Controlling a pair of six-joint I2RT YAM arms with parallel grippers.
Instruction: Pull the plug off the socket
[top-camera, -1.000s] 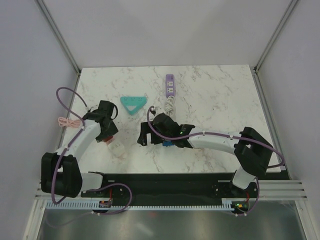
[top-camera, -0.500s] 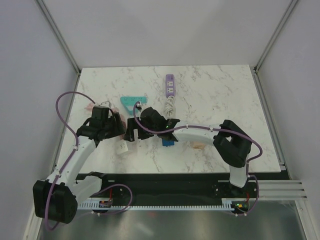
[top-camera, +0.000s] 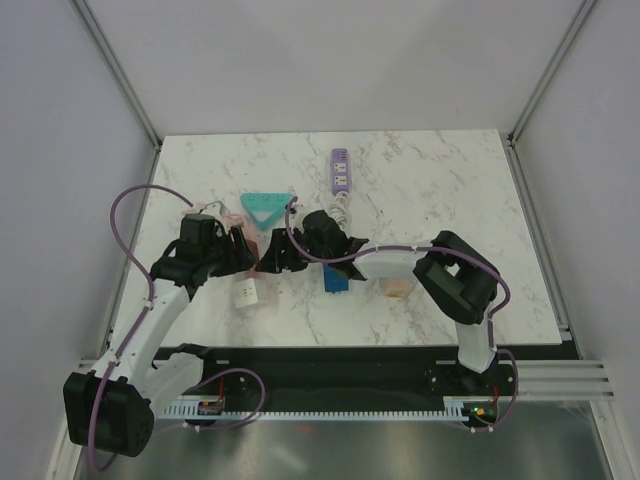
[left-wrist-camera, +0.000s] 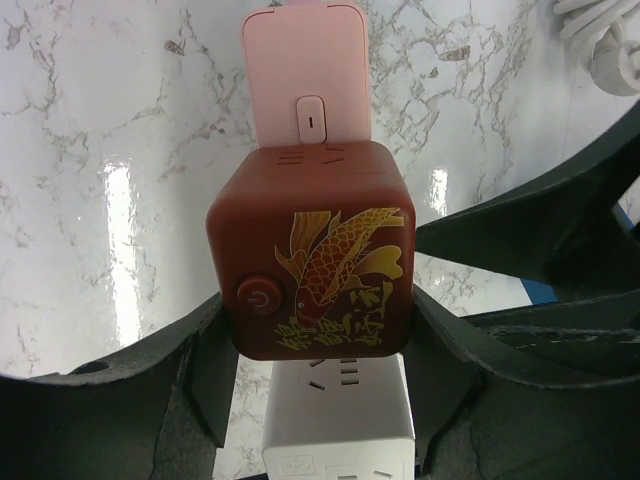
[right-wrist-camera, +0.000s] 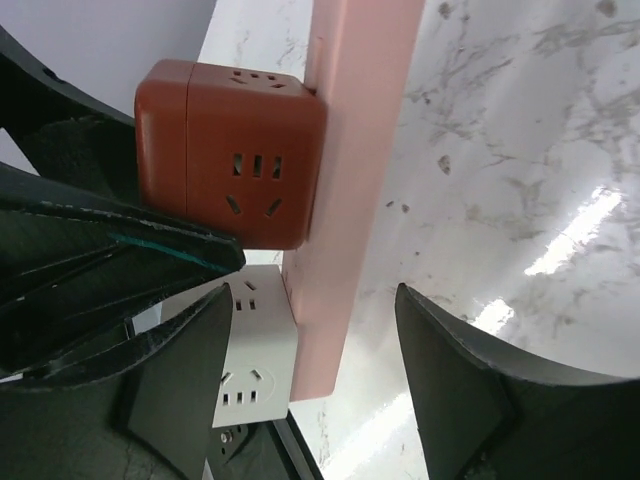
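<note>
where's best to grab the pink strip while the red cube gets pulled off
Likely the pink strip's end by the white cube, pinched face to back, coming edge-on as the right gripper straddles it. The strip is thin and flat there, and the left gripper holds the cube's sides.

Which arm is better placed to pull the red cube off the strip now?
Left, probably. The left gripper clamps the red cube, while the right gripper, jaws open, straddles the pink strip and white cube, placed to brace them.
</note>
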